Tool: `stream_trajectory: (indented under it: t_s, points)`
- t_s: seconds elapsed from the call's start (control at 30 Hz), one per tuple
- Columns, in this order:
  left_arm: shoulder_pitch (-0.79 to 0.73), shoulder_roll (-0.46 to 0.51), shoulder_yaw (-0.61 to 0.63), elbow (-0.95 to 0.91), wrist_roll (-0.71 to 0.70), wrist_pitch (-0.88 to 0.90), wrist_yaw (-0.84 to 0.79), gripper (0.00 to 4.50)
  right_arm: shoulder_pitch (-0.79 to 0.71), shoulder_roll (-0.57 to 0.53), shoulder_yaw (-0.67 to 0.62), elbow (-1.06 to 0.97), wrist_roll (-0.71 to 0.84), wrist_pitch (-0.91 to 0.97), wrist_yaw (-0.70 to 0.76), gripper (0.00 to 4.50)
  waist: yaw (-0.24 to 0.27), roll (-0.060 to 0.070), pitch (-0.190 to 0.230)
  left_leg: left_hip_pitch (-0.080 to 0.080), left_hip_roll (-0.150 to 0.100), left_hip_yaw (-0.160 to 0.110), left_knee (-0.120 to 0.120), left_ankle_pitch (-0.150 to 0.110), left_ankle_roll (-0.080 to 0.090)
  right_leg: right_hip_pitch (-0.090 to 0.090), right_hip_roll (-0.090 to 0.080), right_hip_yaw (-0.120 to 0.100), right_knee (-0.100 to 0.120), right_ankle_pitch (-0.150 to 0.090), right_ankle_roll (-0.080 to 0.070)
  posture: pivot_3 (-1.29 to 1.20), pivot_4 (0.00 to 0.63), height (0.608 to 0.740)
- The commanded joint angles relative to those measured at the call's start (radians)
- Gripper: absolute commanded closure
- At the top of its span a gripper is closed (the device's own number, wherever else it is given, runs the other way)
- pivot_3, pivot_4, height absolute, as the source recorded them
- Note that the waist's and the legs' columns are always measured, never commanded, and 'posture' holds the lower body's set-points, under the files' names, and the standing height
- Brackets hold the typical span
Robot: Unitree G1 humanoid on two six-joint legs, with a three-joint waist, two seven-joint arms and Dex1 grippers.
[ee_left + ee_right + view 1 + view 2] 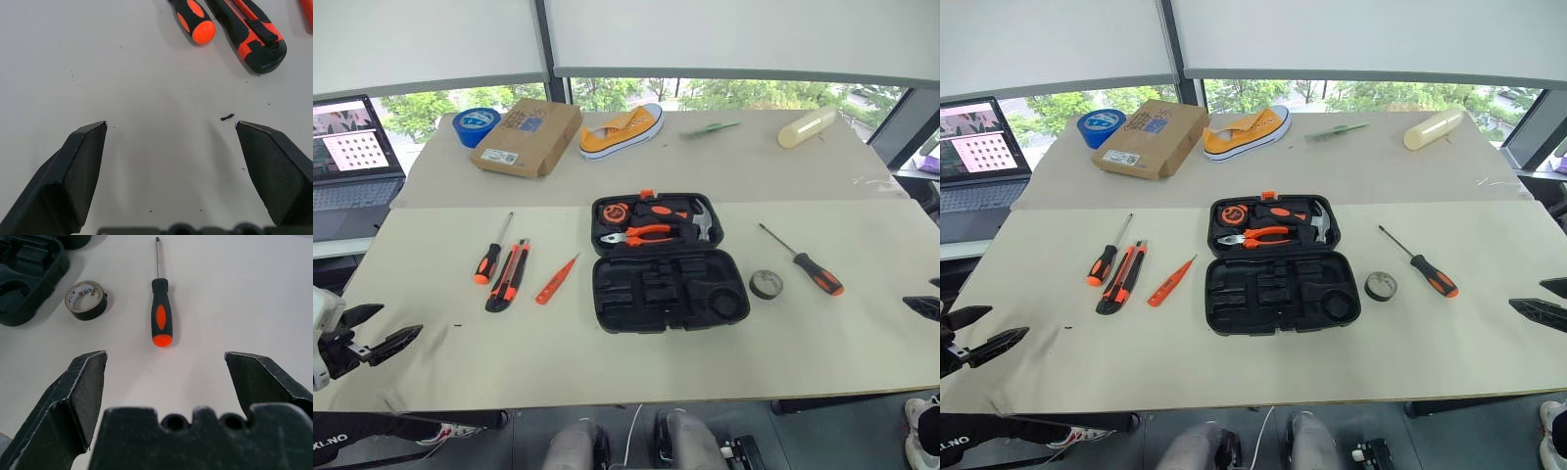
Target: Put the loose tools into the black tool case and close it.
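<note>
The black tool case (646, 294) lies open at the table's middle, its far half holding orange-handled pliers and a hammer, its near half showing bare recesses. Left of it lie a screwdriver (489, 259), a utility knife (509, 276) and a slim tester pen (555, 280). To its right are a small dark tape roll (766, 284) and a second screwdriver (813, 269). My left gripper (396, 325) hovers open near the front left edge, short of the knife (254, 29). My right gripper (1528, 296) is open at the far right, facing the screwdriver (161, 318) and the roll (87, 299).
At the back stand a brown cardboard box (527, 135), a big blue tape roll (475, 124), a yellow shoe (622, 130), a green item (710, 128) and a cream cylinder (806, 127). A laptop (352, 157) sits off the table's left.
</note>
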Motion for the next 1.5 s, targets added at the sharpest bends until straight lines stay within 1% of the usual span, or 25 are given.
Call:
stream_trajectory:
  t_s: [0.03,0.17,0.23,0.33,0.47,0.5,0.6,0.67,0.73,0.8,1.0,1.07,1.1,1.17,1.2,1.23,1.27,1.37,1.43,1.5]
  points:
    - [-0.002,0.006,0.029,-0.040,-0.002,0.021,0.023,0.00,-0.024,-0.019,-0.015,0.038,-0.011,-0.063,0.013,0.03,0.000,0.000,0.000,0.000,0.000,0.000,0.000,0.000,0.000,0.000,0.000,0.000,0.000,0.000,0.000,0.00,0.150,0.731]
    - [-0.075,0.012,-0.002,-0.098,-0.028,0.146,0.114,0.00,-0.045,-0.009,-0.021,0.045,-0.019,-0.128,0.000,0.03,0.004,0.000,0.000,0.000,0.000,0.000,0.000,0.000,0.000,0.001,0.000,0.000,0.000,0.000,0.000,0.00,0.150,0.731]
    - [-0.143,0.018,-0.027,-0.147,-0.057,0.229,0.162,0.00,-0.059,0.003,-0.029,-0.039,0.014,-0.088,-0.009,0.03,0.003,0.000,0.000,0.000,0.000,0.000,0.000,0.000,0.000,0.001,0.000,0.000,0.001,0.000,0.000,0.00,0.150,0.731]
    - [-0.246,0.026,-0.071,-0.189,-0.079,0.338,0.228,0.00,-0.051,0.025,-0.033,-0.196,0.057,-0.013,-0.024,0.03,0.003,0.000,0.000,0.001,0.000,0.000,0.000,0.001,-0.002,0.002,0.000,0.000,0.002,0.000,0.000,0.00,0.150,0.731]
    - [-0.466,0.014,-0.177,-0.144,-0.089,0.528,0.354,0.00,-0.051,0.102,0.002,-0.507,0.143,0.110,-0.105,0.03,0.002,0.000,0.000,0.001,0.000,0.000,0.000,0.002,-0.003,0.002,0.002,0.000,0.004,0.000,0.000,0.00,0.150,0.731]
    - [-0.519,0.011,-0.229,-0.117,-0.067,0.562,0.378,0.00,-0.061,0.129,0.025,-0.601,0.165,0.134,-0.138,0.03,0.002,0.000,0.000,0.001,0.000,0.000,0.000,0.002,-0.003,0.002,0.002,0.000,0.005,0.000,0.000,0.00,0.150,0.731]
    - [-0.632,-0.001,-0.362,-0.048,-0.005,0.598,0.422,0.00,-0.106,0.191,0.078,-0.798,0.218,0.192,-0.227,0.03,0.001,-0.001,0.000,0.002,0.000,0.000,0.000,0.003,-0.005,0.002,0.003,0.000,0.006,0.001,0.000,0.00,0.150,0.731]
    - [-0.683,-0.011,-0.425,0.002,0.027,0.588,0.433,0.00,-0.142,0.213,0.107,-0.872,0.252,0.233,-0.264,0.03,0.002,-0.001,0.001,0.002,0.000,0.000,0.000,0.003,-0.005,0.001,0.004,0.000,0.006,0.001,0.000,0.00,0.150,0.731]
    - [-0.712,-0.016,-0.467,0.047,0.050,0.572,0.434,0.00,-0.170,0.225,0.128,-0.917,0.273,0.261,-0.290,0.03,0.004,-0.001,0.001,0.001,0.000,0.000,0.001,0.004,-0.004,0.001,0.004,-0.001,0.006,0.001,0.000,0.00,0.150,0.731]
    - [-0.733,-0.017,-0.514,0.093,0.091,0.545,0.440,0.00,-0.199,0.236,0.151,-0.951,0.292,0.282,-0.311,0.03,0.005,-0.004,0.002,0.001,0.000,0.000,0.001,0.007,0.003,0.001,0.004,-0.003,0.005,0.001,0.000,0.00,0.150,0.731]
    - [-0.774,-0.047,-0.592,0.159,0.140,0.481,0.404,0.00,-0.265,0.262,0.204,-1.027,0.340,0.323,-0.348,0.03,0.006,-0.005,0.003,0.000,0.000,-0.001,0.002,0.008,0.003,0.001,0.003,-0.003,0.004,0.001,0.000,0.00,0.150,0.731]
    - [-0.775,-0.058,-0.611,0.185,0.158,0.454,0.397,0.53,-0.284,0.274,0.217,-1.047,0.353,0.336,-0.372,0.00,0.006,-0.005,0.003,0.000,0.000,-0.001,0.002,0.008,0.003,0.001,0.003,-0.004,0.004,0.001,0.000,0.00,0.150,0.731]
    - [-0.778,-0.064,-0.613,0.204,0.166,0.446,0.400,0.60,-0.290,0.278,0.222,-1.057,0.360,0.342,-0.382,0.00,0.007,-0.005,0.003,0.000,0.000,-0.001,0.002,0.008,0.003,0.001,0.003,-0.004,0.005,0.001,0.000,0.00,0.150,0.731]
    - [-0.783,-0.069,-0.613,0.238,0.181,0.429,0.403,1.31,-0.292,0.283,0.225,-1.071,0.369,0.352,-0.397,0.00,0.007,-0.005,0.003,0.000,0.000,-0.002,0.003,0.008,0.003,0.001,0.003,-0.004,0.005,0.001,0.000,0.00,0.150,0.731]
    - [-0.786,-0.070,-0.610,0.252,0.186,0.417,0.405,1.78,-0.290,0.284,0.224,-1.076,0.370,0.354,-0.401,0.00,0.007,-0.005,0.003,0.000,0.000,-0.002,0.004,0.008,0.003,0.002,0.003,-0.004,0.005,0.001,0.000,0.00,0.150,0.731]
    - [-0.789,-0.071,-0.607,0.262,0.189,0.408,0.406,2.12,-0.287,0.285,0.222,-1.080,0.372,0.356,-0.405,0.00,0.006,-0.005,0.003,0.000,0.000,-0.003,0.004,0.008,0.003,0.002,0.003,-0.004,0.006,0.001,0.000,0.00,0.150,0.731]
    - [-0.794,-0.071,-0.603,0.271,0.192,0.398,0.409,2.56,-0.281,0.286,0.219,-1.083,0.373,0.357,-0.412,0.00,0.006,-0.005,0.003,0.000,0.000,-0.003,0.005,0.008,0.003,0.002,0.002,-0.004,0.006,0.001,0.000,0.00,0.150,0.731]
    - [-0.826,-0.075,-0.598,0.289,0.209,0.342,0.422,3.56,-0.249,0.283,0.202,-1.088,0.365,0.357,-0.429,0.00,0.005,-0.005,0.003,0.000,0.000,-0.003,0.006,0.008,0.003,0.002,0.003,-0.004,0.007,0.001,0.000,0.00,0.150,0.731]
    - [-0.871,-0.083,-0.587,0.295,0.209,0.297,0.417,3.60,-0.223,0.278,0.191,-1.093,0.357,0.356,-0.438,0.00,0.006,-0.005,0.003,-0.001,0.000,-0.004,0.007,0.008,0.003,0.002,0.003,-0.005,0.007,0.001,0.000,0.00,0.150,0.731]
    - [-0.945,-0.093,-0.589,0.273,0.192,0.196,0.347,3.60,-0.179,0.272,0.179,-1.105,0.340,0.346,-0.445,0.00,0.010,-0.007,0.004,-0.003,0.001,-0.005,0.009,0.007,0.004,0.001,0.003,-0.006,0.007,0.001,0.000,0.00,0.150,0.731]
